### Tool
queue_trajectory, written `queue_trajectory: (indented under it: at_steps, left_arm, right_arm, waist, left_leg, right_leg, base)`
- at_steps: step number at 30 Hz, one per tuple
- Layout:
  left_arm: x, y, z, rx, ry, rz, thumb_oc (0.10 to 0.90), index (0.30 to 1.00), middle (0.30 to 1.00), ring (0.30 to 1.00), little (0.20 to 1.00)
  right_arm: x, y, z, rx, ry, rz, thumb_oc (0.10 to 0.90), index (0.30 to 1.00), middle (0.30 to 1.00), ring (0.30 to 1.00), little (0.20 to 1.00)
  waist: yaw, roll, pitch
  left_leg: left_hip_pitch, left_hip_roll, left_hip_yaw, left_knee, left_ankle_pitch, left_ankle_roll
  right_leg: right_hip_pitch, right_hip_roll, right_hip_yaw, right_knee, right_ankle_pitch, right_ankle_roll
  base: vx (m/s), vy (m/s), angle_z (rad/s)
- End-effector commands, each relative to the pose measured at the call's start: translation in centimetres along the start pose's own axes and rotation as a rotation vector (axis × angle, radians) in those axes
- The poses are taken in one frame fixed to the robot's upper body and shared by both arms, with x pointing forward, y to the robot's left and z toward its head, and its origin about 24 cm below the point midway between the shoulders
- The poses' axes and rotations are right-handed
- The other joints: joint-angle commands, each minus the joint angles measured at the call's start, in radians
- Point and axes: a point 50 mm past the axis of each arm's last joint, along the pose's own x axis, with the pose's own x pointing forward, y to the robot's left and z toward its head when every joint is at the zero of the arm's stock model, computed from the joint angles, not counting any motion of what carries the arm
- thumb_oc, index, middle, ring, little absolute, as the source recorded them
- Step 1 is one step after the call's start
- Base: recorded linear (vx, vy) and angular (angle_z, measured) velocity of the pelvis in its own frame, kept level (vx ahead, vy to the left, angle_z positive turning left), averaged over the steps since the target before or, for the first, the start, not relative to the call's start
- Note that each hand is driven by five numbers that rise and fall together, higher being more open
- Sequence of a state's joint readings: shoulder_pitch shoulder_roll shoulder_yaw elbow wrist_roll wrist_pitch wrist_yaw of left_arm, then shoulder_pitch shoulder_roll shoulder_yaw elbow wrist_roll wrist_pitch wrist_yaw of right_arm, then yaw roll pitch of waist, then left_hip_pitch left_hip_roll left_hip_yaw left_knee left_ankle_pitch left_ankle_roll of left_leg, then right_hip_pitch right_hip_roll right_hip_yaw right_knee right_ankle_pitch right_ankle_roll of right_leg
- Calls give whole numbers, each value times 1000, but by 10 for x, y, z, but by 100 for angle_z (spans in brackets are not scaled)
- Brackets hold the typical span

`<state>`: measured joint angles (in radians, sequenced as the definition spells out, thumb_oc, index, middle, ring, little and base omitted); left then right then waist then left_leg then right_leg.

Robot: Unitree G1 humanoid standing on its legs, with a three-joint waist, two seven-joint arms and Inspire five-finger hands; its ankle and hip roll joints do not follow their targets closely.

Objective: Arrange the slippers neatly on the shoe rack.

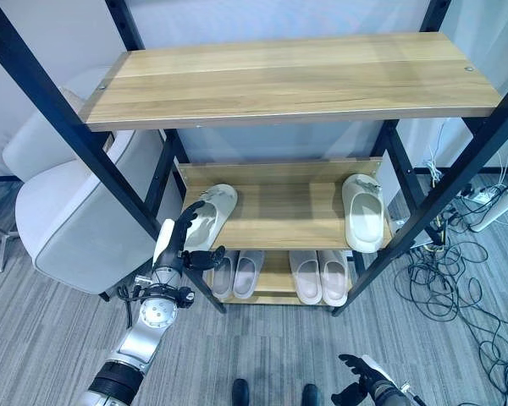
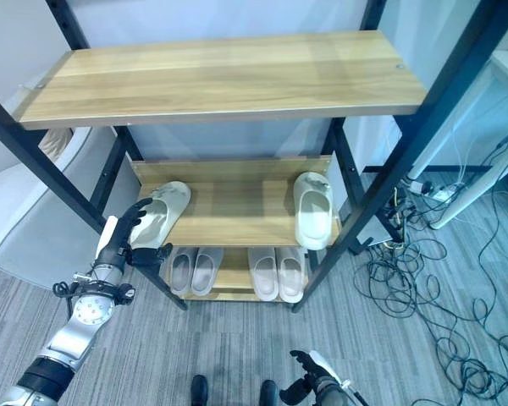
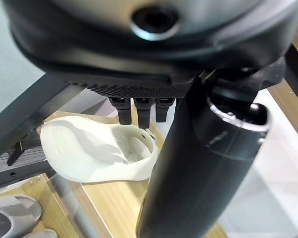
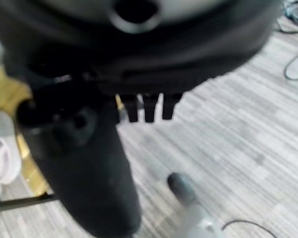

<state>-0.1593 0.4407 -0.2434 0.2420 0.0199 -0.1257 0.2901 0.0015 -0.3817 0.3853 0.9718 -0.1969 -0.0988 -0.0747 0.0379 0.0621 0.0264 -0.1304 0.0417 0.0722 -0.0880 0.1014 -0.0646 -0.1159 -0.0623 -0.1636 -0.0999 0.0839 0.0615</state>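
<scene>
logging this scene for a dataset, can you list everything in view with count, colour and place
shoe rack: one, black frame with wooden shelves, centre
cream slippers: two on the middle shelf, one at the left end, angled, one at the right end
pale slippers: two pairs on the bottom shelf, one left, one right
chair: one, light grey, left of the rack
cables: a dark tangle on the grey floor, right of the rack
left hand: dark, fingers against the left cream slipper
right hand: dark, low near the floor, holding nothing
</scene>
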Motion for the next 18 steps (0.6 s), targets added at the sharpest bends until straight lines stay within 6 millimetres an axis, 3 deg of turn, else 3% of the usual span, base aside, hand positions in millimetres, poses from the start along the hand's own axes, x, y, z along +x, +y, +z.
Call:
queue_trajectory:
  at_steps: [1, 8, 16, 18]
  left_arm:
    - [25, 22, 49, -41, -240, 95, 800, 900, 900, 900, 900]
    - [41, 34, 66, 80, -301, 125, 800, 900, 900, 900, 900]
    - [62, 60, 80, 333, -345, 161, 800, 900, 900, 900, 900]
    - [69, 74, 82, 432, -339, 178, 800, 900, 900, 900, 900]
  right_arm:
    - [-1, -7, 13, -34, -87, -37, 800, 900, 900, 900, 900]
    - [0, -10, 14, -46, -87, -36, 800, 900, 900, 900, 900]
    - [3, -17, 21, -57, -113, -39, 800, 900, 900, 900, 900]
    - [3, -20, 24, -59, -123, -43, 800, 900, 900, 900, 900]
  waist:
    - [1, -38, -54]
    - [-6, -39, -49]
    - [-20, -43, -46]
    - [-24, -43, -42]
  left_leg:
    - [-92, -42, -51, 1, 24, -28]
    - [-115, -41, -48, 1, 29, -26]
    - [-159, -41, -47, 1, 38, -25]
    - [-177, -41, -48, 1, 44, -25]
  right_leg:
    - [-73, -29, -19, 13, -12, 82]
    - [-99, -30, -15, 13, -2, 84]
    - [-152, -32, -6, 13, 16, 86]
    - [-169, -33, -4, 13, 22, 87]
  base:
    - [0, 0, 0]
    - [0, 0, 0]
    - [-2, 2, 0]
    - [-14, 8, -3]
